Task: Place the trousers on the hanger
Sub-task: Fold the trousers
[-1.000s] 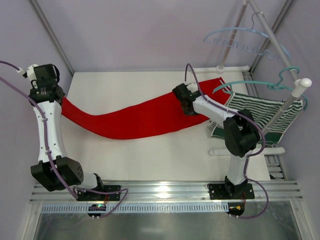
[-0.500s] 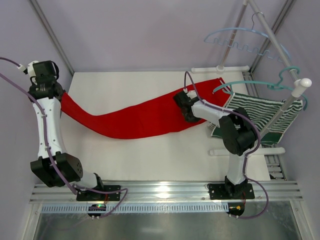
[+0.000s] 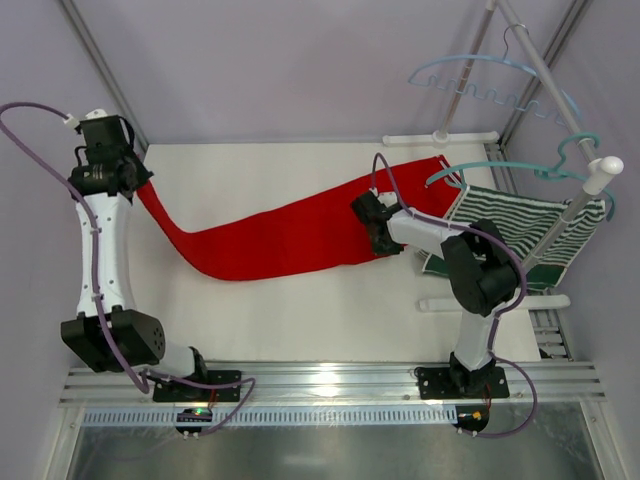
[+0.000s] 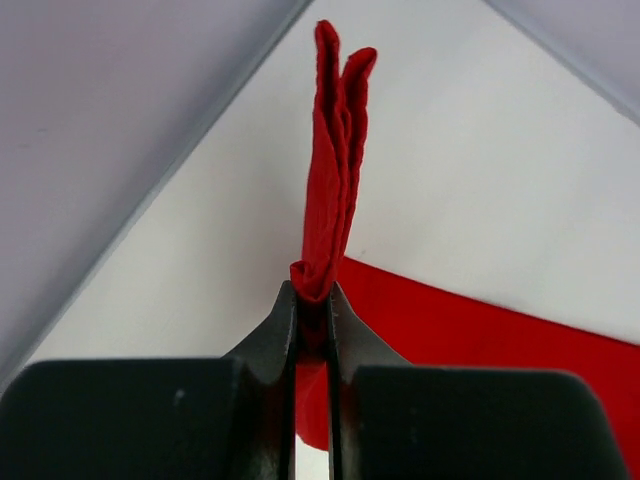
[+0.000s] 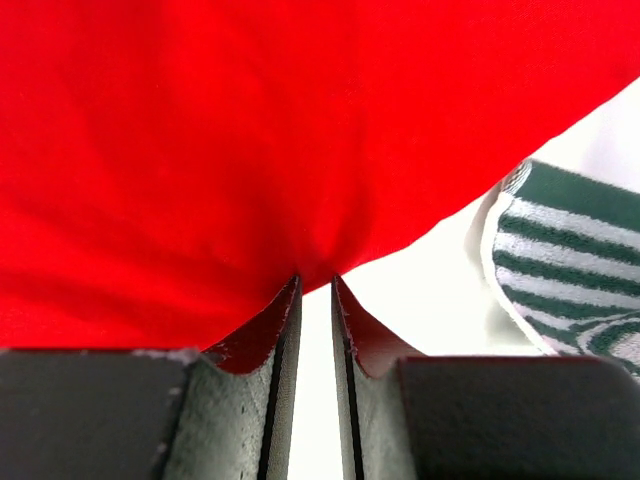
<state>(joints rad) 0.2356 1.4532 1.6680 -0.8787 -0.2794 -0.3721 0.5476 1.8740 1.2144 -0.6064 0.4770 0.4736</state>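
Observation:
The red trousers (image 3: 270, 235) lie stretched across the white table (image 3: 300, 310), from the back left to the rack at the right. My left gripper (image 3: 135, 180) is raised at the back left, shut on a bunched end of the trousers (image 4: 330, 190), which stands up between its fingertips (image 4: 313, 300). My right gripper (image 3: 378, 245) is low at the other part of the trousers (image 5: 250, 130), near their lower edge. Its jaws (image 5: 315, 285) stand narrowly apart and pinch the puckered cloth at the tips. The pale blue hanger (image 3: 500, 100) hangs high on the rack at the back right, with nothing on it.
A darker teal hanger (image 3: 540, 168) hangs on the white rack pole (image 3: 600, 175). A green-and-white striped garment (image 3: 510, 225) is draped below it, just right of my right gripper (image 5: 570, 250). The rack's white base bar (image 3: 495, 302) lies on the table. Grey walls enclose the back and sides.
My left gripper has risen and moved right, lifting its end of the trousers. My right gripper has shifted slightly toward the near side and closed a little on the cloth.

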